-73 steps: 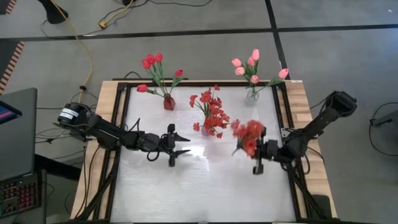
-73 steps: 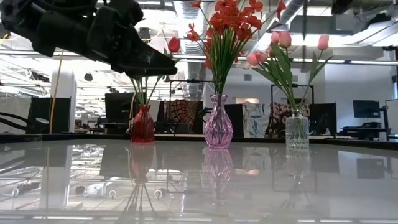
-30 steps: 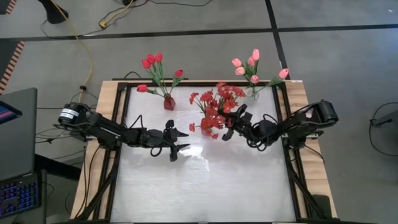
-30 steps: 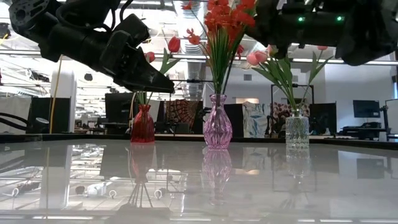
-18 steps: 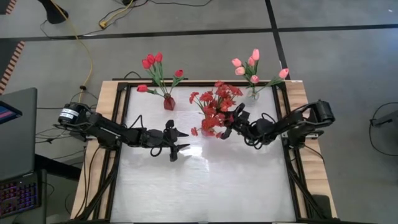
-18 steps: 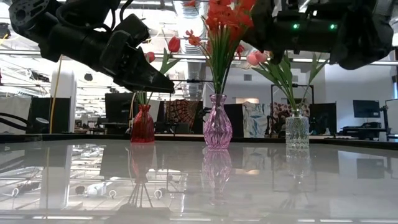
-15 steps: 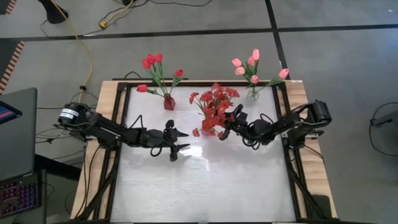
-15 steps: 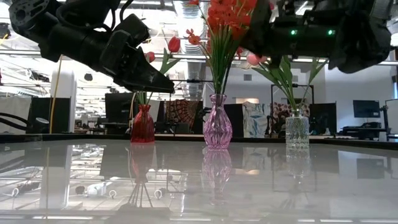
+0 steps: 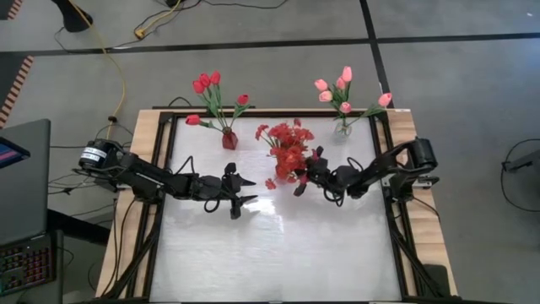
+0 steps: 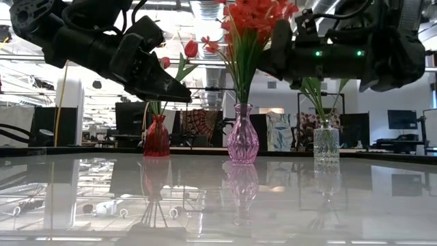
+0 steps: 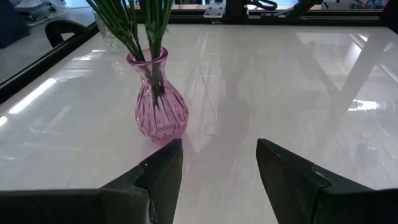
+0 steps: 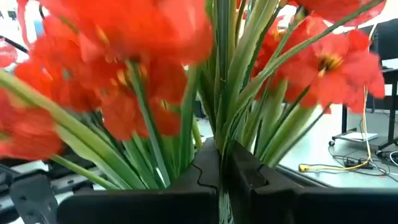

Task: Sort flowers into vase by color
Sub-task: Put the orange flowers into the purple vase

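Note:
A pink glass vase (image 10: 242, 142) stands mid-table with red small-blossom flowers (image 9: 287, 150) above it; it also shows in the left wrist view (image 11: 160, 106). My right gripper (image 9: 304, 176) is shut on a red bunch's stems right beside that vase, up at blossom height (image 10: 254, 20). My left gripper (image 9: 240, 194) hovers open and empty to the vase's left, pointing at it (image 11: 217, 174). Red tulips stand in a red vase (image 9: 229, 139) at the back left. Pink tulips stand in a clear vase (image 9: 342, 128) at the back right. My right gripper pinches several thin green stems (image 12: 219, 134) of the red bunch between its two fingers, below the blossoms. The fingers come level from the table's right and lie across the stems. The bunch stands upright over the pink vase; whether its lower ends are inside the neck cannot be told.
The white tabletop (image 9: 278, 253) has a black frame (image 9: 164, 152) along its sides. A laptop (image 9: 21, 181) sits off the table's left. The near half of the table holds no objects.
My right gripper has carried the red bunch toward the table's left and slightly down, from near the clear vase to over the pink vase, staying shut. The bunch stays upright and now merges with the red flowers standing in the pink vase.

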